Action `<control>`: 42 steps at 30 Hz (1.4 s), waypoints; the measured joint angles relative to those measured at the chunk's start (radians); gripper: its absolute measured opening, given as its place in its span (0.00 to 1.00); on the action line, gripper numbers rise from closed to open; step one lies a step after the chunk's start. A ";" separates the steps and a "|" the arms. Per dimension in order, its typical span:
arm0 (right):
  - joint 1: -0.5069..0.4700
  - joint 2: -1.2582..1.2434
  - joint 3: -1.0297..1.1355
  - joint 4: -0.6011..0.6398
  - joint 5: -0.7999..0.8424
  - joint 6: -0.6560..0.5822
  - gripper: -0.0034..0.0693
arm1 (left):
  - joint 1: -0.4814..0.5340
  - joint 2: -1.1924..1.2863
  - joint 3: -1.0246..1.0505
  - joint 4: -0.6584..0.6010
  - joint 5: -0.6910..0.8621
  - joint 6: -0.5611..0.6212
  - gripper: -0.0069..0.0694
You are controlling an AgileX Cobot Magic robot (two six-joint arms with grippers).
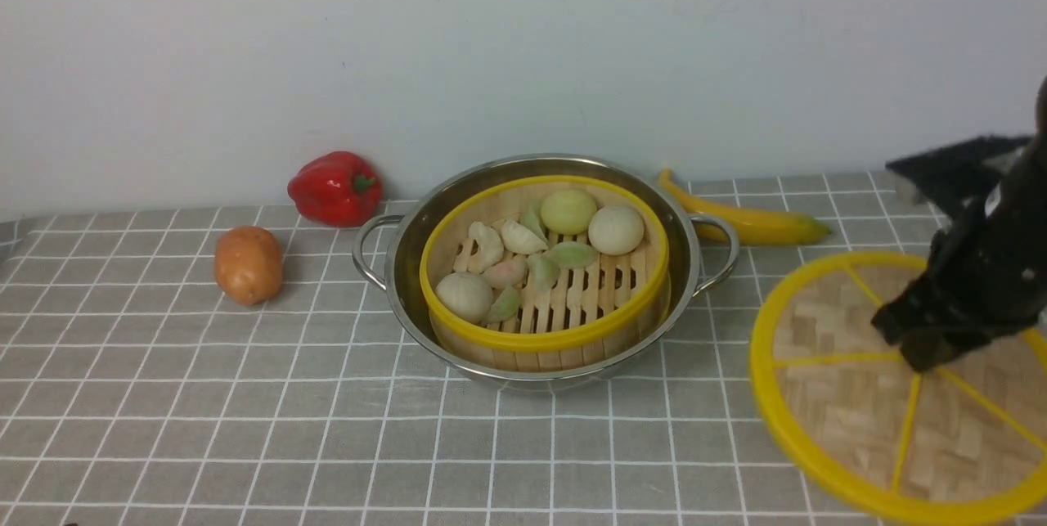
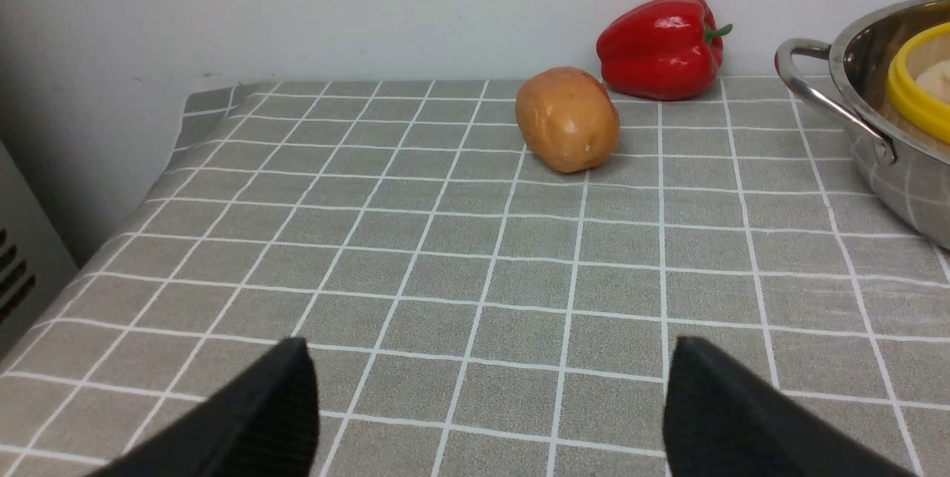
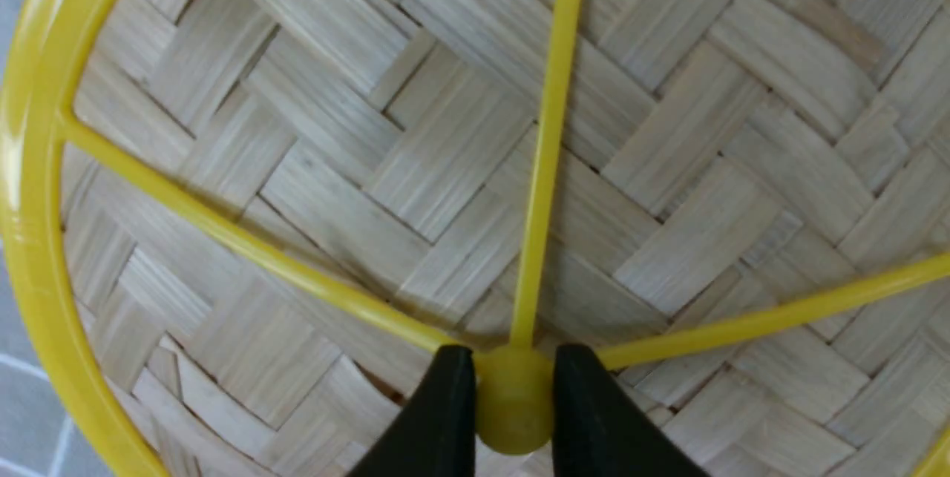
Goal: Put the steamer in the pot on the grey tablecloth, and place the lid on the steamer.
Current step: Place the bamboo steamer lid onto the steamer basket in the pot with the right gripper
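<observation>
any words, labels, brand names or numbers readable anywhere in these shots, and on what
No readable text in any view.
The shiny stainless-steel pot, yellow-rimmed bamboo steamer basket, flat woven bamboo lid, grey white-gridded tablecloth, red bell pepper, brown potato and yellow banana all show bare surfaces: no label, brand, number or sign.
</observation>
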 joint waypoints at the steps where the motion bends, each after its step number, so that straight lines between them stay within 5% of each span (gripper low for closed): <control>1: 0.003 -0.007 -0.031 0.004 0.007 -0.011 0.25 | 0.000 0.000 0.000 0.000 0.000 0.000 0.85; 9: 0.093 0.041 -0.427 0.107 0.062 -0.184 0.25 | 0.000 0.000 0.000 0.000 0.000 0.000 0.85; 21: 0.325 0.347 -0.828 0.070 0.123 -0.371 0.25 | 0.000 0.000 0.000 0.000 0.000 0.000 0.85; 42: 0.381 0.540 -0.953 0.000 0.128 -0.412 0.25 | 0.000 0.000 0.000 0.000 0.000 0.000 0.85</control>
